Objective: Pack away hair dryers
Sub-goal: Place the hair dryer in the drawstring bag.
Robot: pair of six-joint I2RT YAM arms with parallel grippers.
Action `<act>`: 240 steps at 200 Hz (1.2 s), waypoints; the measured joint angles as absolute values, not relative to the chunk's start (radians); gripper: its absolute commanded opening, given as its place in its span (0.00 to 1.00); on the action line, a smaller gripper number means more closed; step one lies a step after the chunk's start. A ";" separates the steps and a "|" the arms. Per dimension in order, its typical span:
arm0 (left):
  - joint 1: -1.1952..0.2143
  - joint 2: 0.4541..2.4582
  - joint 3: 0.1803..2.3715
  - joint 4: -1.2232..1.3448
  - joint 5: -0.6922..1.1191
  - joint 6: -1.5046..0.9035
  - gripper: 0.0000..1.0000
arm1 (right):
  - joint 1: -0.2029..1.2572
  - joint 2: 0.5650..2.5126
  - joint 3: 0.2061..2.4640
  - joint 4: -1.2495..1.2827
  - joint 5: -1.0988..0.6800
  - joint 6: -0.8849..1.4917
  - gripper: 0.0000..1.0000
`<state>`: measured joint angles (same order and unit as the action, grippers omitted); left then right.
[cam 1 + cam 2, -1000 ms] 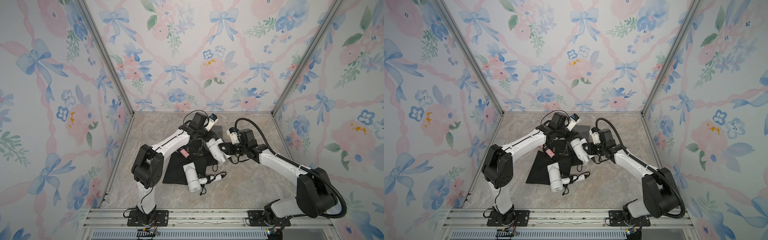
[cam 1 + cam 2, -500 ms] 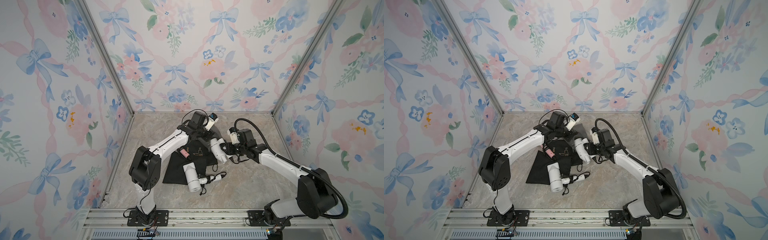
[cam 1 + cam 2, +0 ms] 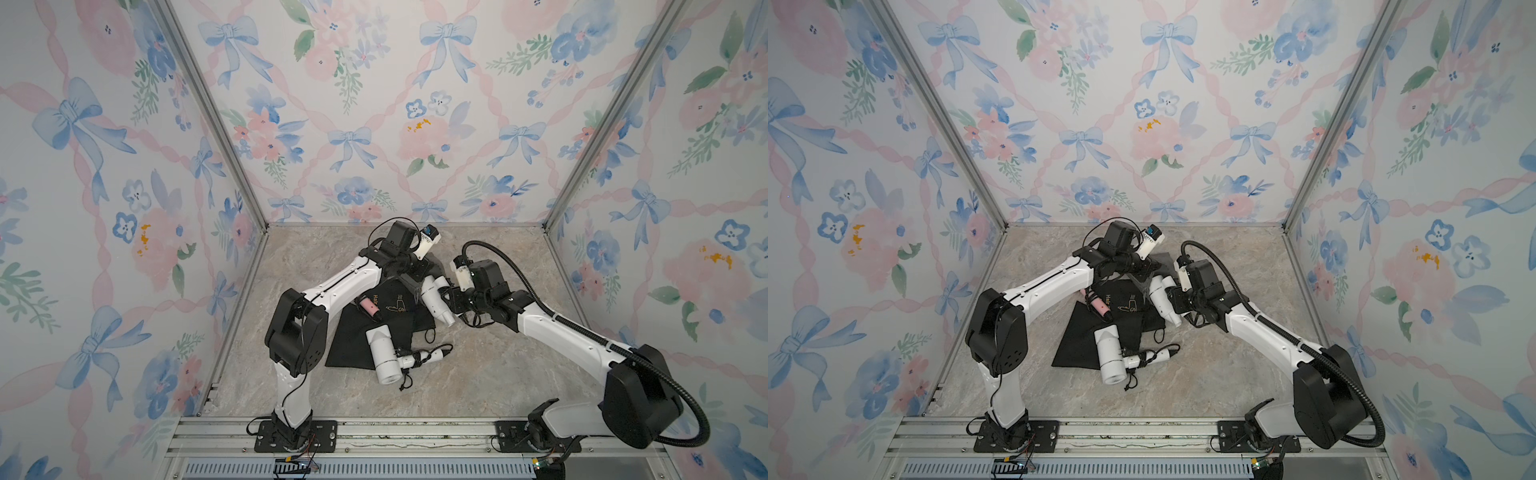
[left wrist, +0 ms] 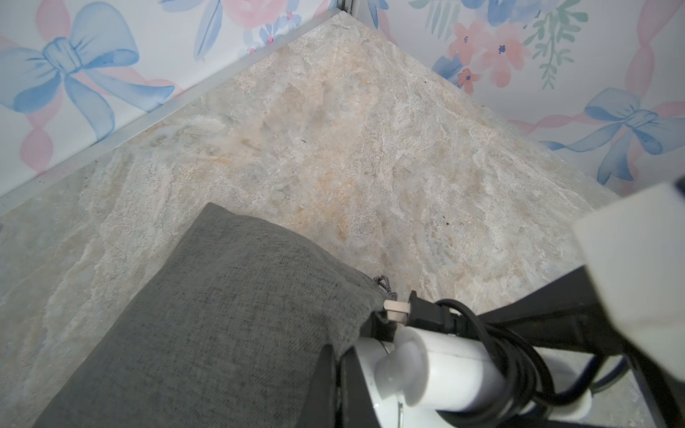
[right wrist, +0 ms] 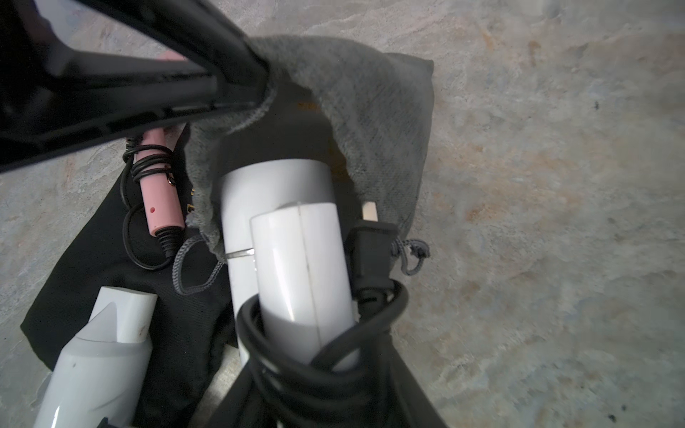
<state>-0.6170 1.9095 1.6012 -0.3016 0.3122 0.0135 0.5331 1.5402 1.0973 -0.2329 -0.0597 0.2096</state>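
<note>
1. Although a second passes, the layout barely alters: the black pouch (image 3: 357,340) stays flat on the surface (image 3: 478,374), carrying two loose dryers.
2. Grey pouch (image 5: 370,111): left gripper (image 3: 417,270) jaws stay closed on its rim, holding the mouth up.
3. Held white dryer (image 5: 281,185): right gripper (image 3: 451,300) jaws grip it; the barrel sits only part-way inside the mouth, so insertion appears slow or stalled.
4. Second white dryer (image 3: 384,353) and pink dryer (image 3: 368,307): both unpacked, resting on the black pouch.

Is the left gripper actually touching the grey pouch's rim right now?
Touching. The right wrist view shows the left gripper shut on the rim of the grey pouch, with the cloth lifted where the fingertips meet it.
</note>
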 measured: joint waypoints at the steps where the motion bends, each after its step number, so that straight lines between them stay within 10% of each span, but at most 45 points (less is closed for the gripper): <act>1: -0.617 1.909 1.602 -0.302 0.312 0.014 0.00 | 0.534 1.539 1.097 -0.233 -0.057 0.208 0.30; 240: -0.648 1.847 1.574 -0.302 0.339 -0.005 0.00 | 0.439 1.567 1.168 -0.221 -0.093 0.273 0.30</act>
